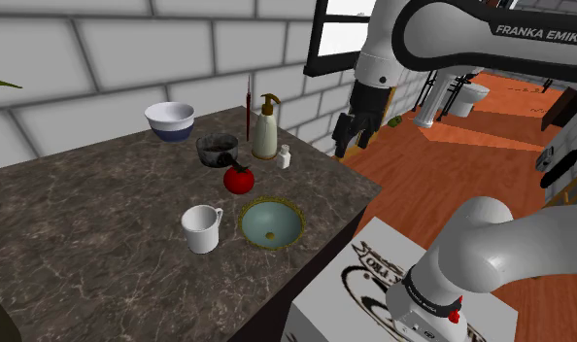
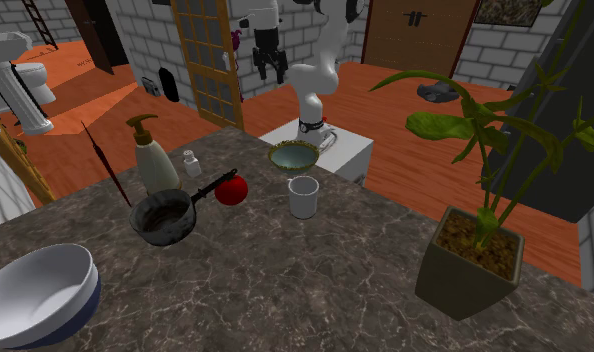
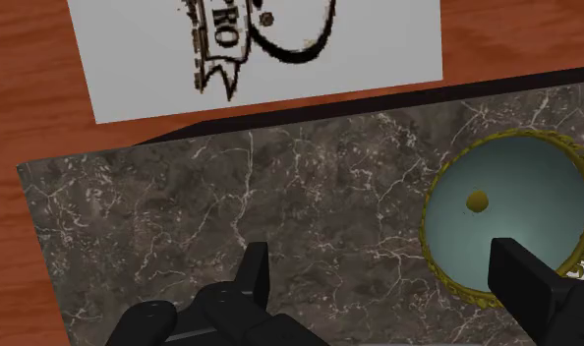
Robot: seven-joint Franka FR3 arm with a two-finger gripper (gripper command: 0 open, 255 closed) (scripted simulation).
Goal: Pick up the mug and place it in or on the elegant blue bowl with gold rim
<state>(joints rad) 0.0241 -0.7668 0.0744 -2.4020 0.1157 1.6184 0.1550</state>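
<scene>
A white mug [image 1: 201, 229] [image 2: 303, 196] stands upright on the dark marble counter [image 1: 83, 223]. Its handle faces the blue-green bowl with a gold rim [image 1: 271, 222] [image 2: 293, 156], which lies just beside it near the counter's edge and holds nothing. My black gripper [image 1: 350, 136] [image 2: 269, 62] hangs high in the air, over the counter's end nearest the stand and well away from the mug. In the wrist view the gripper [image 3: 380, 258] is open, with bare counter between its fingers [image 3: 251, 280]. There the bowl [image 3: 516, 177] lies by the right finger.
At the back of the counter stand a white and blue bowl [image 1: 170, 120], a dark pan [image 1: 217, 149], a red tomato [image 1: 239, 179], a soap dispenser [image 1: 265, 126] and a small shaker [image 1: 285, 156]. A potted plant [image 2: 485, 250] stands on the counter. The stand [image 3: 251, 49] adjoins the counter.
</scene>
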